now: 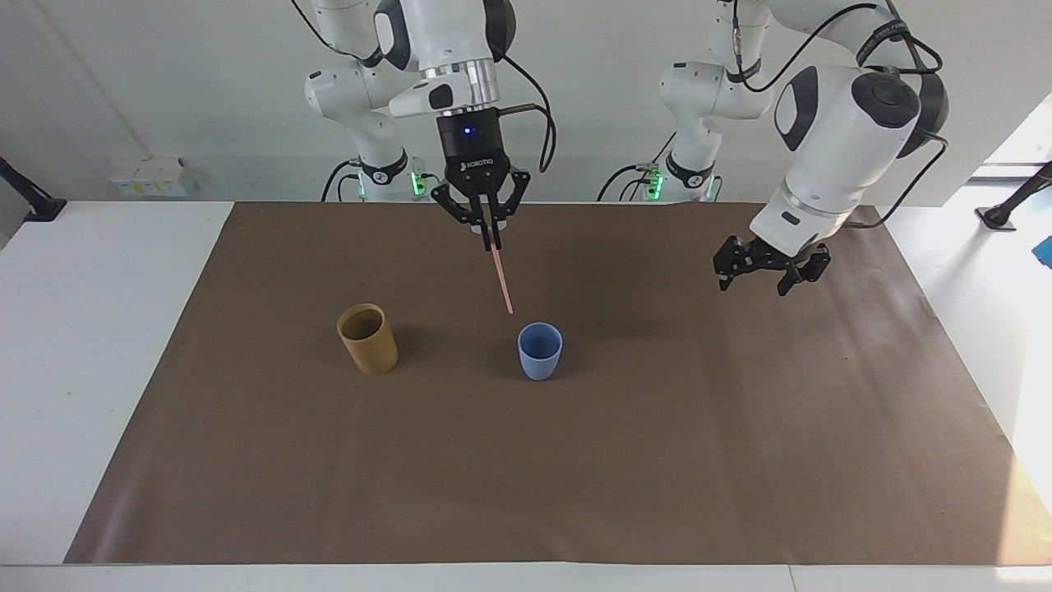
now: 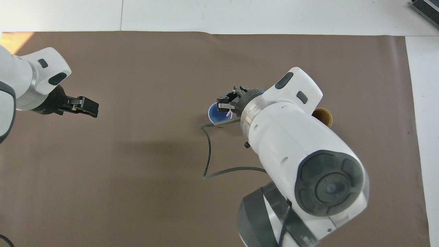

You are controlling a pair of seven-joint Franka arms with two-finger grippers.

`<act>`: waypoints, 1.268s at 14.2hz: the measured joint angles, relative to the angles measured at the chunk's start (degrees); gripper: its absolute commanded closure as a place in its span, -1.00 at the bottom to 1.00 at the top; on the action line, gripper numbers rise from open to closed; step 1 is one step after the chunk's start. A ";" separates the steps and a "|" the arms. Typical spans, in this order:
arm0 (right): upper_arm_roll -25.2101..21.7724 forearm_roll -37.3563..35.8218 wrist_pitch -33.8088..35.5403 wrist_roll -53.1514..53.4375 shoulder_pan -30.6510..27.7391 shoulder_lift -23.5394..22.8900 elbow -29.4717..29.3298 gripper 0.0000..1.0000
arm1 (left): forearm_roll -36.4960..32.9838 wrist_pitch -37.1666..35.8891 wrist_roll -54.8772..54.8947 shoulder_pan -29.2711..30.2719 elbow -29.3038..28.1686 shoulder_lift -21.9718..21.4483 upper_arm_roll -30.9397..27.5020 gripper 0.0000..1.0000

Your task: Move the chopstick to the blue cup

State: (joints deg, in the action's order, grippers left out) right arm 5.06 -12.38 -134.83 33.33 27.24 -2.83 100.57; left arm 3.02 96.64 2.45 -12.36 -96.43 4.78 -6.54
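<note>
Facing view shows the carry step: at upper centre the right gripper (image 1: 491, 240) pinches the chopstick (image 1: 501, 282), its tip hanging just above the blue cup (image 1: 540, 351) at frame centre. Left gripper (image 1: 770, 271) waits wide, right of centre. Next: align and lower.

**Two cameras, one table**

The facing view sat high across the table, looking back at both arm bases, far enough off to take in the whole brown mat (image 1: 740, 460). The overhead view hung above the robots' end, aimed steeply down and forward, closer in, so arms filled much of it. Both shared the mat and the blue cup (image 1: 540, 351) (image 2: 214, 115), flipped half a turn.
</note>
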 measured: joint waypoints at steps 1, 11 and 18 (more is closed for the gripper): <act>0.00 -0.63 -0.65 0.52 0.47 -0.98 0.01 1.00 | 0.00 -0.64 1.22 1.29 -0.01 -0.11 -0.01 -1.00; -0.38 -2.57 -8.83 0.99 0.78 -7.14 4.01 0.59 | -1.89 -4.57 10.64 8.28 5.26 -3.28 0.95 -1.00; -0.61 -2.54 -8.94 1.82 -0.02 -7.44 3.75 -1.00 | -2.13 -11.66 9.42 8.19 10.10 -4.37 4.17 -1.00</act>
State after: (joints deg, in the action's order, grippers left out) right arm 4.45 -14.92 -143.77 35.14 27.22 -10.27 104.32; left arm 0.89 84.98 11.87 -4.17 -86.33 0.42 -2.37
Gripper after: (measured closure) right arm 0.344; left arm 0.000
